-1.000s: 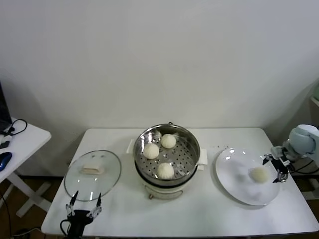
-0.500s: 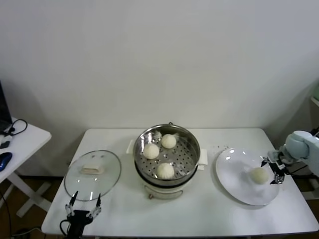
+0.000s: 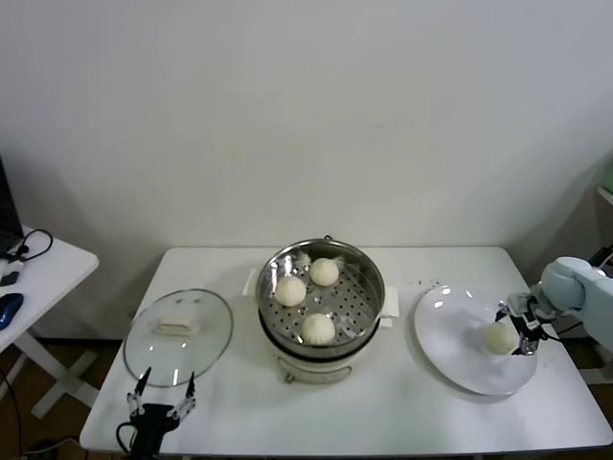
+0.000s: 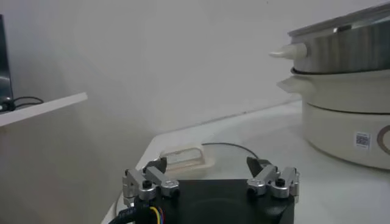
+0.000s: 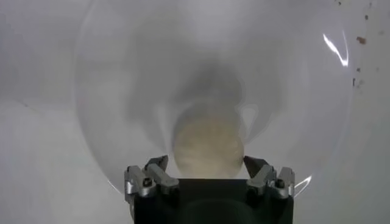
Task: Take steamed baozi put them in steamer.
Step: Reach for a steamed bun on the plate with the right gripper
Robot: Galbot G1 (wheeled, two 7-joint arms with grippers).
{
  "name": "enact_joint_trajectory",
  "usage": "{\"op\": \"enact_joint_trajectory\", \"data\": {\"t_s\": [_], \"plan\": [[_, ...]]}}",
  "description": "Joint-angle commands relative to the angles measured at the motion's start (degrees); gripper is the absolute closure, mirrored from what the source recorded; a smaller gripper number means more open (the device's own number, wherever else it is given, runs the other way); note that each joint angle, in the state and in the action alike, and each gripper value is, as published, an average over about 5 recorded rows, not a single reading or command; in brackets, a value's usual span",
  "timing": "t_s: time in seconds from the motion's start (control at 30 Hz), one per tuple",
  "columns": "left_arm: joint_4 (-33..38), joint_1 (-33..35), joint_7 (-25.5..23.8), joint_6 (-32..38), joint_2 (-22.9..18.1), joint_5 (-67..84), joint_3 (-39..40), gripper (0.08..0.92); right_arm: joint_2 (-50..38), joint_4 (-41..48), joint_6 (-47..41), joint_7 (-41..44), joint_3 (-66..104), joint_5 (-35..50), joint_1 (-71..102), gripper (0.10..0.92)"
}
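Over the last second the right gripper (image 3: 518,329) has slid in from the plate's outer edge, and its spread fingers now flank the last baozi (image 3: 497,336) without visibly clamping it. On the white table (image 3: 402,422) the steamer (image 3: 322,305) stands at centre, uncovered so buns can drop in; three baozi already sit on its perforated tray with bare space among them. Its glass lid (image 3: 178,335) lies flat to the left, out of the way. At right, the white plate (image 3: 458,359) holds that single bun, well apart from the steamer. Nothing stands between plate and pot. The left gripper (image 3: 160,406) waits open at the table's near edge beside the lid.
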State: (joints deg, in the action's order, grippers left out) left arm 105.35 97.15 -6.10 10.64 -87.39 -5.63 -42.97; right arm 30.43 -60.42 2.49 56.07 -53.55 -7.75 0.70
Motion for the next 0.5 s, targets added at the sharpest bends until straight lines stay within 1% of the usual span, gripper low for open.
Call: {"op": "enact_joint_trajectory", "data": {"t_s": [0.03, 0.33, 0.4, 0.5], "plan": [[0.0, -0.1, 0.0, -0.1, -0.1, -0.1, 0.1, 0.177, 0.2, 0.3, -0.1, -0.2, 1.5, -0.4, 1.1, 0.227], [0.1, 0.2, 0.0, 0.1, 0.0, -0.3, 0.2, 0.177, 0.0, -0.4, -0.5, 0.0, 1.4, 0.7, 0.3, 0.334], [0.2, 0.1, 0.0, 0.1, 0.0, -0.3, 0.2, 0.177, -0.7, -1.7, -1.1, 0.2, 0.3, 2.1, -0.9, 0.344], [0.3, 0.0, 0.0, 0.0, 0.1, -0.3, 0.2, 0.177, -2.5, -4.6, -2.8, 0.4, -3.4, 6.6, -5.1, 0.353]]}}
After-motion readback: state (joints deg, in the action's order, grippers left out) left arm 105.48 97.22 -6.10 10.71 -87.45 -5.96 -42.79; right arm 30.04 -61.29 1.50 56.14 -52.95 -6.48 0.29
